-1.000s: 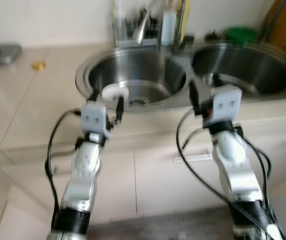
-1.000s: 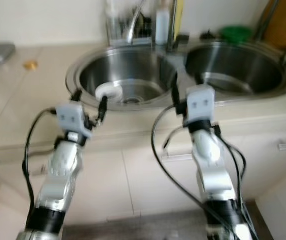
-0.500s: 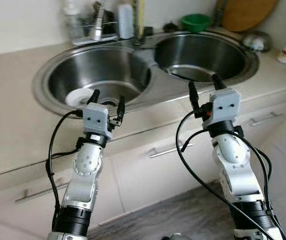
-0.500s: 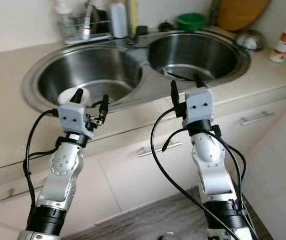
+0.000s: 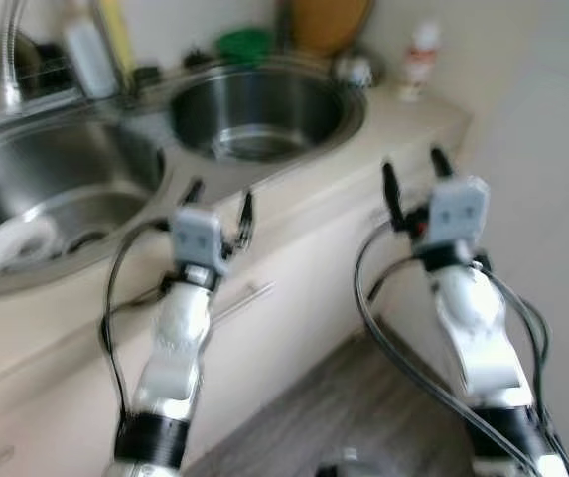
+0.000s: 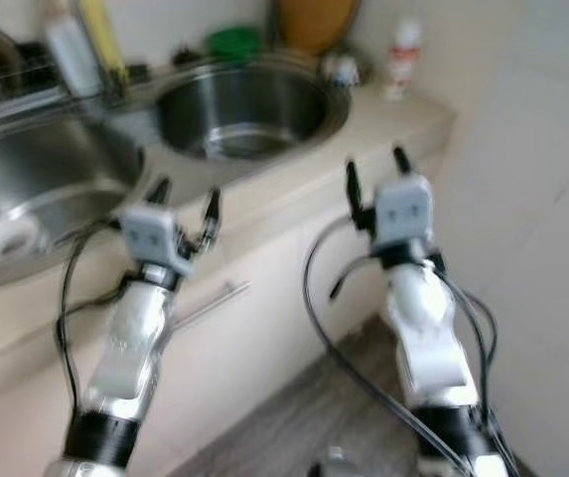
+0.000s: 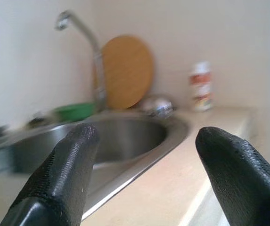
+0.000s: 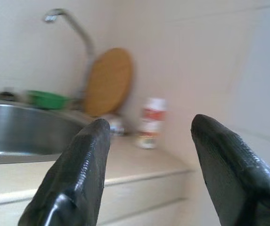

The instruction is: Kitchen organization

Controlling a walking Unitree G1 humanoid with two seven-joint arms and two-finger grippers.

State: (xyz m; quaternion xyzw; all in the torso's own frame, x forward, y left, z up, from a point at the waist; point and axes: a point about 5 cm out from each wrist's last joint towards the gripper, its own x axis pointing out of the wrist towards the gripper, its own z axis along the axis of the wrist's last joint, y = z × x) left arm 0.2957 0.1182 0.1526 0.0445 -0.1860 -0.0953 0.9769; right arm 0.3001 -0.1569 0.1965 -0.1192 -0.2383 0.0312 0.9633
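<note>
A steel double sink sits in a beige counter (image 5: 403,124): a left basin (image 5: 46,199) holding a white round dish (image 5: 14,243), and a right basin (image 5: 254,109). My left gripper (image 5: 219,199) is open and empty, held before the counter's front edge near the divide between the basins. My right gripper (image 5: 413,174) is open and empty too, raised beside the counter's right end. A white bottle with a red label (image 5: 418,65) stands at the back right corner. The picture is blurred.
A round wooden board (image 7: 125,70) leans on the wall behind the right basin, with a green bowl (image 5: 242,42) and a small steel bowl (image 7: 156,106) beside it. Bottles and a tap (image 5: 11,50) stand behind the left basin. Cabinet doors and grey floor (image 5: 354,407) lie below.
The whole view has swung to the right: the sink has slid left in the picture and the counter's right end and a white wall have come in. Both grippers stay open.
</note>
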